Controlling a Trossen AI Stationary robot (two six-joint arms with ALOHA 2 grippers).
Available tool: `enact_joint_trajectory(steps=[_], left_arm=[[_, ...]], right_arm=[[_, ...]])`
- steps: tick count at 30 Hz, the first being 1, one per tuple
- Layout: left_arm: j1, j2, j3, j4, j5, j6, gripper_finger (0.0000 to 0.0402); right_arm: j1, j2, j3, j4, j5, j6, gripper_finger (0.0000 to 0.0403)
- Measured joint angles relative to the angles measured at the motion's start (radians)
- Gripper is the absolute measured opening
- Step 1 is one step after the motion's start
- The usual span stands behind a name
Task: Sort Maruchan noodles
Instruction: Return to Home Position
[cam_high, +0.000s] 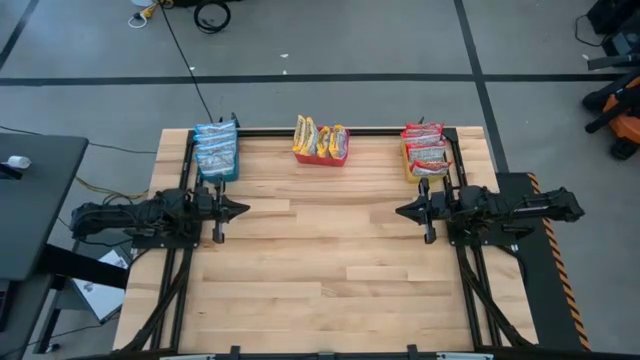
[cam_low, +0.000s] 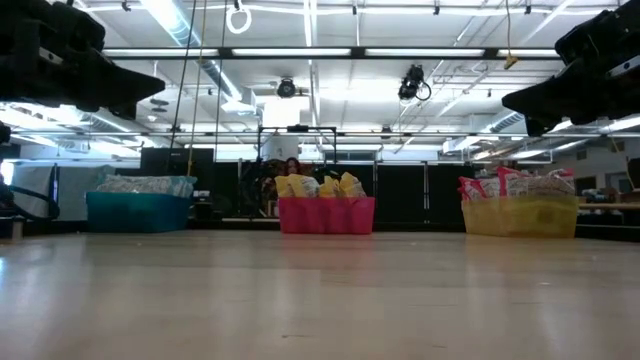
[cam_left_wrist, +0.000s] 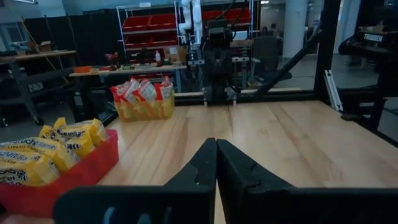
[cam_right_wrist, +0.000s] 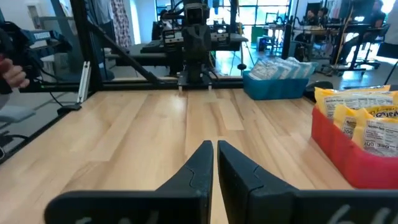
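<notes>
The left tool (cam_high: 243, 209), a dark two-finger pincer, hangs above the pale wooden plank desk (cam_high: 330, 270) and points straight across at the right tool (cam_high: 400, 211), its twin. The two are well apart, tip facing tip. Each wrist view shows the tool's own fingers pressed together with nothing between them.

No packet lies on the boards ahead of or under either tool. The flat, crinkly plastic blue-and-white noodle packets (cam_high: 216, 148) sit in the teal-blue plastic bin (cam_low: 137, 212), off the left tool's left flank and a little behind its tip. The red-and-white noodle packets (cam_high: 426, 145) fill the yellow plastic bin (cam_low: 520, 217), off the right tool's right flank in the same way. The yellow-orange noodle packets (cam_high: 320, 137) stand in the red plastic bin (cam_low: 325, 215), forward and to the side of both tools, about equally near each. The blue row's long axis runs crosswise to the left tool's pointing line.

I judge the sorting finished and the arms at or close to rest, so the coming move needs no reach toward any packet.

The high and low views each give all three bins together. The low view shows both tools raised well clear of the desk. Each wrist view misses the bin beside its own tool.
</notes>
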Motion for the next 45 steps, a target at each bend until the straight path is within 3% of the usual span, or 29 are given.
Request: enact_joint_trajectory(steps=[23,29,35,45], left_arm=[[-0.002,-0.001,-0.001,0.006,-0.003,0.001,0.0025],[-0.090,-0.016,-0.001,0.003,0.013,0.184,0.0025],[-0.166,-0.013,-0.001,0.020,0.015,0.156,0.0025],[-0.174,-0.013,-0.001,0.022,0.015,0.156,0.0025]], right_arm=[[0.000,0.000,0.000,0.001,0.000,0.001,0.0029],[0.000,0.000,0.000,0.001,0.000,0.001,0.0029],[0.000,0.000,0.000,0.001,0.000,0.001,0.0029],[0.000,0.000,0.000,0.001,0.000,0.001,0.0029]])
